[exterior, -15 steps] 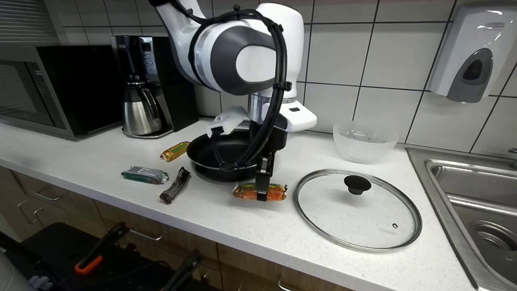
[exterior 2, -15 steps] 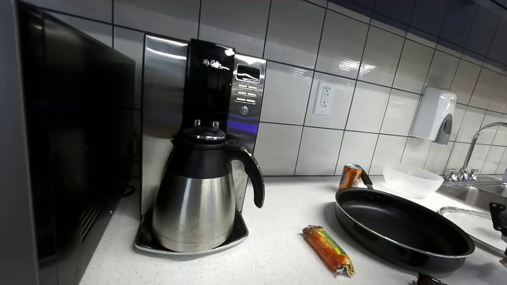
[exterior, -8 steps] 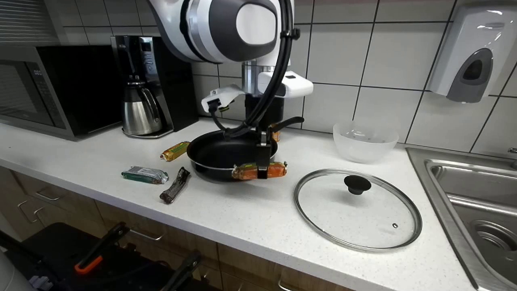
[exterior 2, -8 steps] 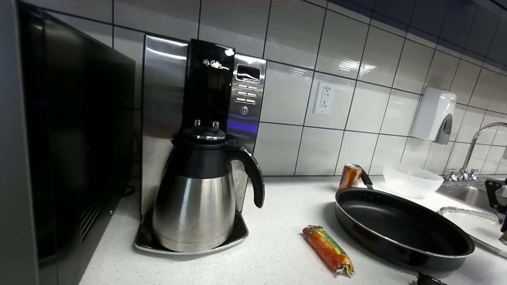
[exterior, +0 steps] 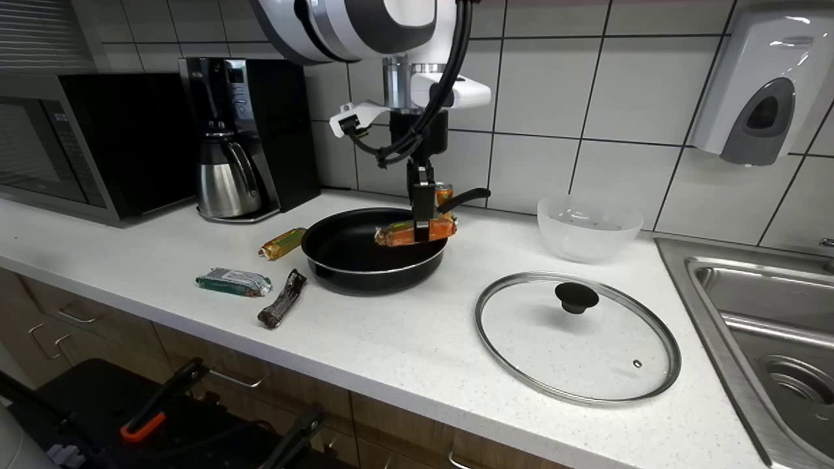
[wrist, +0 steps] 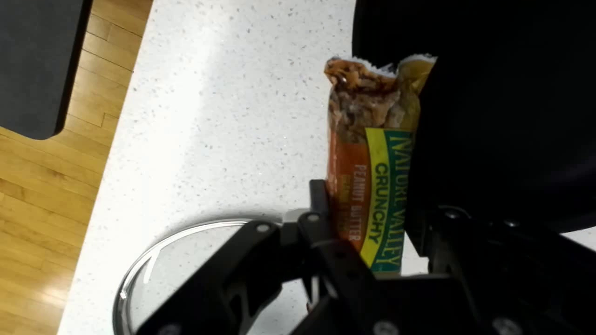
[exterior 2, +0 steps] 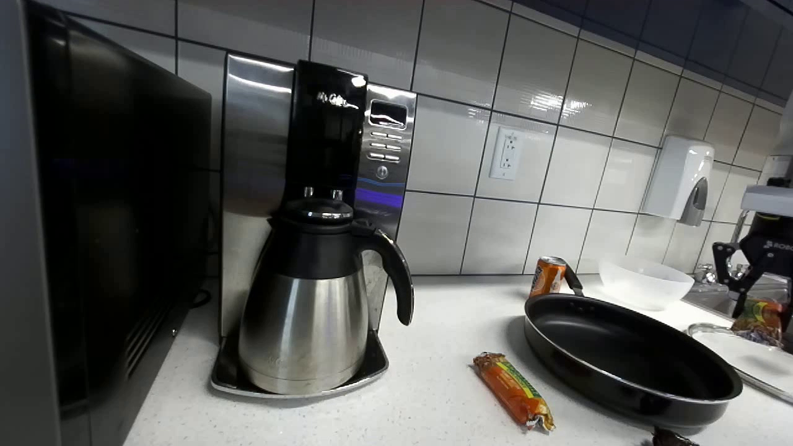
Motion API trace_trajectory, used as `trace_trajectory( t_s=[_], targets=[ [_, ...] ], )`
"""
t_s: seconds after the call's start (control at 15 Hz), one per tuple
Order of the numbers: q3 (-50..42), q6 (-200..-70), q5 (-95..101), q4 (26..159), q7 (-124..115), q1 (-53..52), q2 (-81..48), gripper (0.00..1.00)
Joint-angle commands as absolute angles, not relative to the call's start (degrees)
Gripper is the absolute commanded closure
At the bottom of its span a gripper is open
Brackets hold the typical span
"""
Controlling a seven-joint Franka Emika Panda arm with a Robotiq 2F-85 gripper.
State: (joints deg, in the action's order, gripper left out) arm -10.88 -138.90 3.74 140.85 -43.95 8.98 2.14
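In an exterior view, the gripper (exterior: 422, 232) now sits higher, jaws part-closed on the granola bar (exterior: 397, 234); lift appears secure. In an exterior view, the bar shows two o'clock of the pan (exterior 2: 626, 353). Wrist view: bar pinched.

White arm (exterior: 332, 31), dark grey band (exterior: 381, 36); black cables (exterior: 449, 75); black gripper (wrist: 369, 215), round screws (wrist: 385, 327), white "ROBO" lettering (exterior 2: 778, 246).

Tiled wall (exterior: 541, 85) (glossy, dark-lined), wood-fronted drawers (exterior: 290, 383), yellowish plank floor (wrist: 56, 200)
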Motion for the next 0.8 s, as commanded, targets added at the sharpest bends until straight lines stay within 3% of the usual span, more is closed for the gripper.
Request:
trace_trajectory(
  t_s=[0.0,0.73],
  targets=[
    [-9.12,-136.24,1.63,135.57,-41.60,8.25,-1.54,0.83],
    [-6.94,-136.53,-4.96,129.09,-36.82,4.37,-14.17,0.83]
  ],
)
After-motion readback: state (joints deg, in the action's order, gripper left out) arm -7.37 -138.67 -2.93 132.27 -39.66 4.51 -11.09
